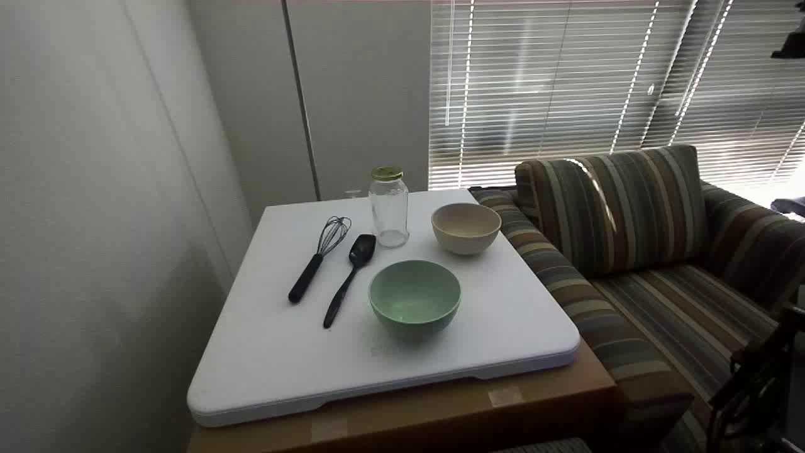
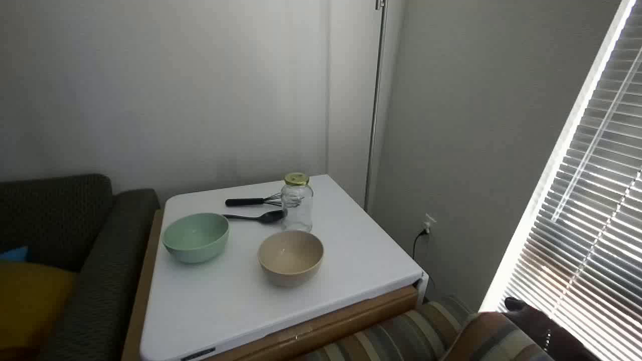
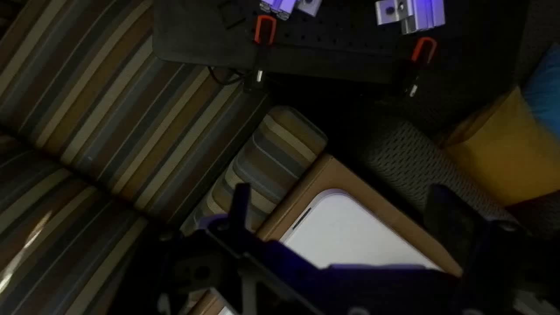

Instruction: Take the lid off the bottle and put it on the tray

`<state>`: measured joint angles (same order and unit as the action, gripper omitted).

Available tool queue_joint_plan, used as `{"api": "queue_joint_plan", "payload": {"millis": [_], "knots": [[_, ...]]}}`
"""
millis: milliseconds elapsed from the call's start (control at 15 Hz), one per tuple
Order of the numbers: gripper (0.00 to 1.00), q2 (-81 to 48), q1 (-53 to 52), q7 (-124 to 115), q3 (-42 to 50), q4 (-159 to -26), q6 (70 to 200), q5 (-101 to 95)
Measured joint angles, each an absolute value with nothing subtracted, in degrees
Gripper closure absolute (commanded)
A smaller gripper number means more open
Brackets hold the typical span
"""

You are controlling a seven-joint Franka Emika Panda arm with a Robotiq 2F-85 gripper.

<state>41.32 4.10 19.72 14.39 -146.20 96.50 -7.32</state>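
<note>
The lid (image 1: 387,173) is a round gold cap on top of the bottle (image 1: 390,214), a tall clear glass jar standing upright. Both show again in an exterior view, the lid (image 2: 296,179) seated on the bottle (image 2: 298,208). The jar stands on the tray (image 1: 264,352), a big white board with rounded corners, also in an exterior view (image 2: 361,255). In the wrist view my gripper (image 3: 341,190) is open, its dark fingers wide apart with nothing between them. Beyond them shows a corner of the tray (image 3: 341,232). Jar and lid are out of the wrist view.
On the tray are a green bowl (image 1: 415,296), a beige bowl (image 1: 466,228), a whisk (image 1: 319,261) and a black spoon (image 1: 349,280). A brown box (image 3: 323,175) supports the tray. A striped sofa (image 1: 629,220) and walls stand close around it.
</note>
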Motion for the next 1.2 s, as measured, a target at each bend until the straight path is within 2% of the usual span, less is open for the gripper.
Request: {"api": "queue_joint_plan", "payload": {"millis": [400, 800, 1200], "knots": [[0.00, 38.0, 2.4, 20.9, 14.4, -145.0, 98.0, -7.2], [0.00, 19.6, -6.0, 22.0, 13.7, -136.2, 105.7, -4.9], [0.00, 0.6, -5.7, 18.1, 8.3, -122.0, 108.5, -1.7]]}}
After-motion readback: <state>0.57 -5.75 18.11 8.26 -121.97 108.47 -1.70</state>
